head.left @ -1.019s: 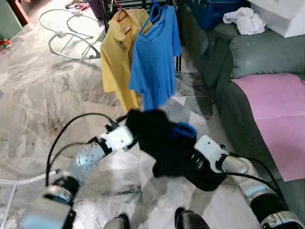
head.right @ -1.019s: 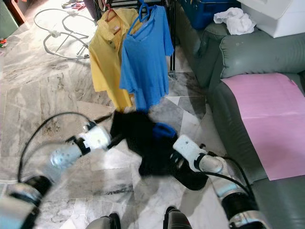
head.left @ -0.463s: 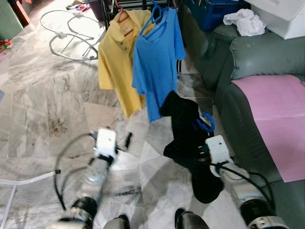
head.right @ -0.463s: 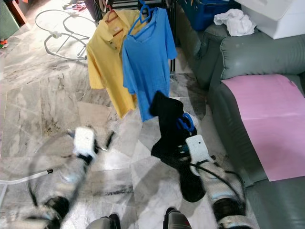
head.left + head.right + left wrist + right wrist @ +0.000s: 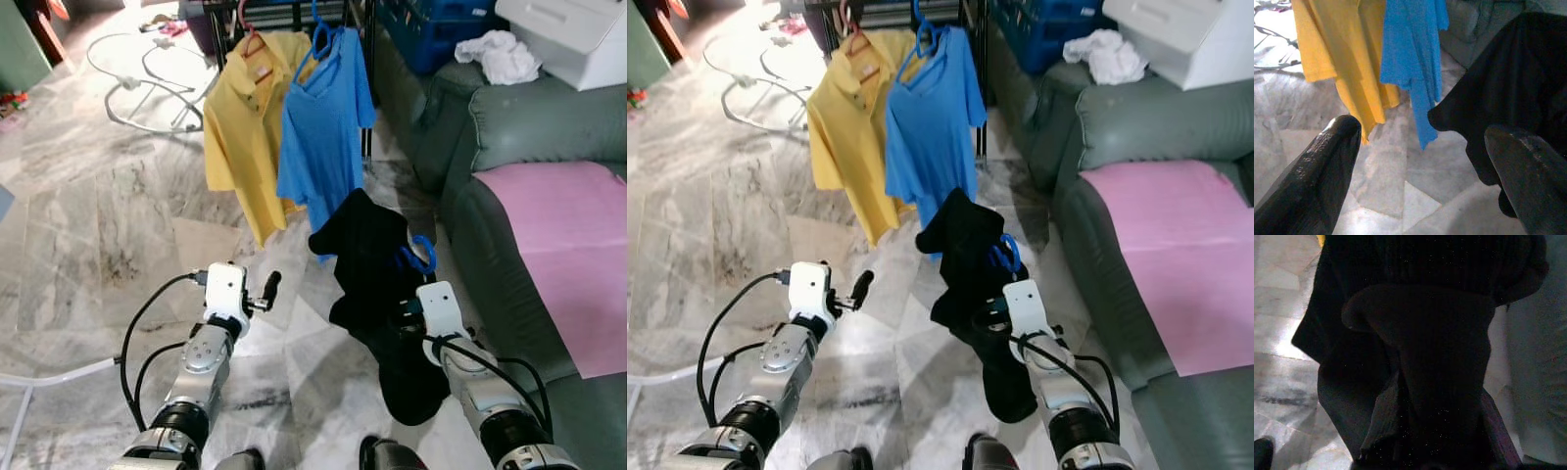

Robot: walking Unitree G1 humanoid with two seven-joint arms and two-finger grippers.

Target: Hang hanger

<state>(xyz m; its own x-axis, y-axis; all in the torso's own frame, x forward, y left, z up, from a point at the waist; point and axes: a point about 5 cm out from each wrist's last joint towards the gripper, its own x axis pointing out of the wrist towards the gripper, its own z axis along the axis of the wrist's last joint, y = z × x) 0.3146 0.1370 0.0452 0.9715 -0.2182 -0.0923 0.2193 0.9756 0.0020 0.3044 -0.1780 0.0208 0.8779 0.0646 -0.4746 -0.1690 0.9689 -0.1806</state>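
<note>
Holding the load low in the frame, my right gripper (image 5: 407, 308) carries a black garment (image 5: 377, 284) on a blue hanger (image 5: 421, 255). I judge the fingers closed on that hanger, though the cloth drapes over them and hides the actual contact; the right wrist view is nearly all dark fabric. The blue hook pokes up just above the gripper, at centre right of the left eye view, and the garment hangs from it down toward the marble floor (image 5: 88, 225).

My left gripper (image 5: 269, 286) sits at lower centre left, empty, its two black fingers (image 5: 1322, 171) spread wide apart, with the black garment just off to one side of them in the left wrist view.

Further up the frame hang a blue shirt (image 5: 323, 127) and a yellow shirt (image 5: 245, 127), each already on its own hanger on the dark clothes rack (image 5: 284, 8) at top centre. A grey sofa (image 5: 519, 127) with a pink cloth (image 5: 573, 245) fills the right side.

By my reckoning the task is about halfway: the hanger is picked up and dressed, but its hook is well below the rail. What is left is lifting it up beside the blue shirt, hooking it on, and letting go.
</note>
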